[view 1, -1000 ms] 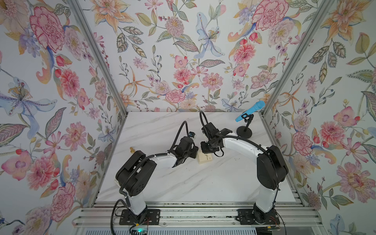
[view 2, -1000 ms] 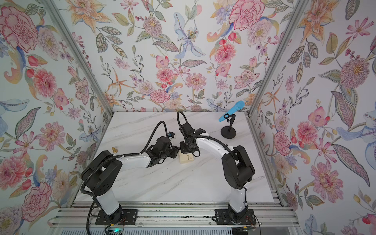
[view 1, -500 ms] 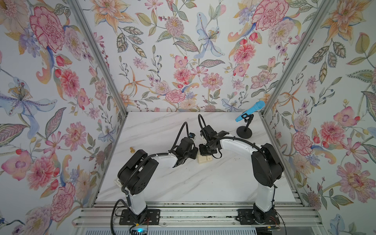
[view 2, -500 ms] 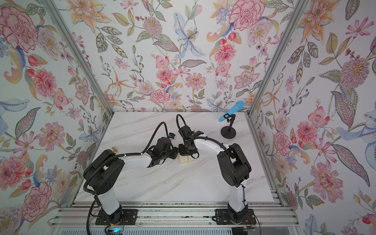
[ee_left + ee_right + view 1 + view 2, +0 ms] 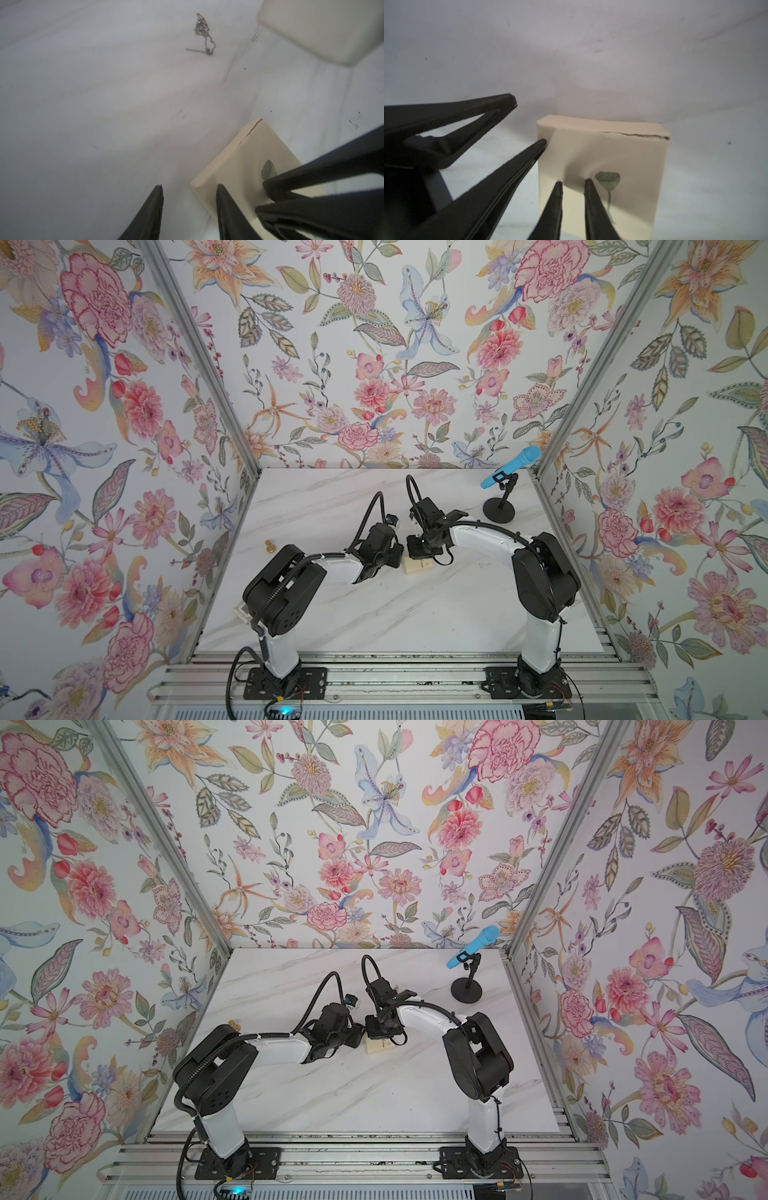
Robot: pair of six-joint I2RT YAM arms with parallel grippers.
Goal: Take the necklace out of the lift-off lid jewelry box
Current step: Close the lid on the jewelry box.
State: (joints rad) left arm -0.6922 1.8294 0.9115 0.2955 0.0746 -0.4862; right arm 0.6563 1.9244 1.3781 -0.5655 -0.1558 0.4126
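Observation:
The jewelry box (image 5: 417, 567) is a small cream square with its lid on, a flower-stem drawing (image 5: 608, 180) on top and a split along one edge. Away from it on the bare marble lies the necklace (image 5: 202, 33), a crumpled silvery chain, seen only in the left wrist view. My left gripper (image 5: 189, 187) is open, its fingers standing either side of a box corner. My right gripper (image 5: 573, 181) hovers with a narrow gap, both tips on the dented lid top and nothing between them.
The blurred pale block (image 5: 324, 27) in the left wrist view is part of my right arm. A blue microphone on a black stand (image 5: 505, 489) is at the back right. A small gold knob (image 5: 270, 547) rests near the table's left edge.
The right arm has shifted a little to the left and lower over the box, and its jaws have narrowed slightly. The left arm has barely moved.

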